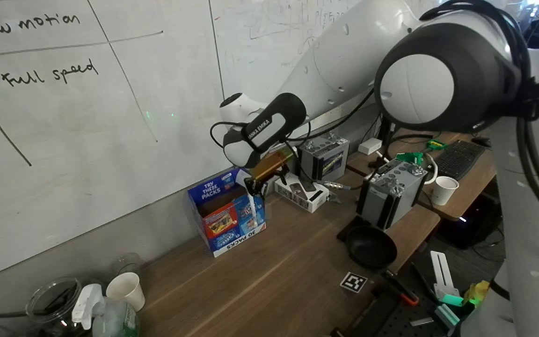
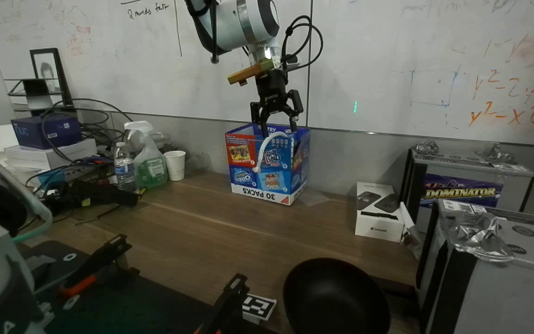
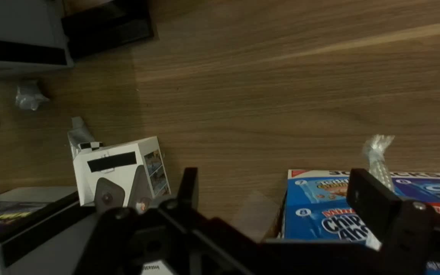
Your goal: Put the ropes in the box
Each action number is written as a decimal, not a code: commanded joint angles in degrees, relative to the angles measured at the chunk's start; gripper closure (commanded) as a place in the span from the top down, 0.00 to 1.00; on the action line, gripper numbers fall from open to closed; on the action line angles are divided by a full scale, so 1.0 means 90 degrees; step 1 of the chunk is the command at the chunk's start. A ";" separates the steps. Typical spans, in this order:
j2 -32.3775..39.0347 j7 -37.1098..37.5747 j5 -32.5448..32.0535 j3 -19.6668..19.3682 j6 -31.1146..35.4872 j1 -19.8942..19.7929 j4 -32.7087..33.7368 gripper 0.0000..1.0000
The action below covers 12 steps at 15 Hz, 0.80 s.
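Note:
The blue box (image 2: 241,178), with red and white printing, stands upright with its top open near the wall. Of the ropes (image 2: 262,150), a white length hangs over the box's front wall, its frayed end (image 3: 378,149) dangling outside; any part inside the box is hidden. My gripper (image 2: 279,129) points down right over the box's front rim. In the wrist view its fingers stand wide apart with nothing gripped between them. There the rope passes behind the right finger (image 3: 365,194); whether they touch I cannot tell.
A small white printed carton (image 2: 378,218) and grey devices (image 1: 328,154) stand beside the box. A black pan (image 1: 370,248) lies nearer the table's edge. On the box's other side are a paper cup (image 2: 175,164) and a spray bottle (image 2: 151,162). A whiteboard (image 2: 387,83) rises behind.

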 commanded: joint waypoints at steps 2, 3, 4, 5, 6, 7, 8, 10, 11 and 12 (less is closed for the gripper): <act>-0.0078 -0.0175 -0.0003 0.0157 0.0564 -0.0372 -0.0506 1.00; -0.0057 -0.0217 0.0041 0.0166 0.0859 -0.0462 -0.0612 1.00; -0.0020 -0.0215 0.0039 0.0148 0.1185 -0.0523 -0.0709 1.00; 0.0030 -0.0325 0.0177 0.0179 0.1494 -0.0651 -0.0777 1.00; 0.0078 -0.0405 0.0265 0.0191 0.1768 -0.0740 -0.0845 1.00; 0.0165 -0.0517 0.0413 0.0224 0.2101 -0.0868 -0.0920 1.00; 0.0226 -0.0676 0.0592 0.0276 0.2342 -0.0984 -0.0976 1.00; 0.0381 -0.1083 0.1066 0.0443 0.2753 -0.1246 -0.1050 1.00; 0.0454 -0.1305 0.1317 0.0555 0.2906 -0.1378 -0.1064 1.00; 0.0531 -0.1494 0.1514 0.0647 0.3014 -0.1477 -0.1066 1.00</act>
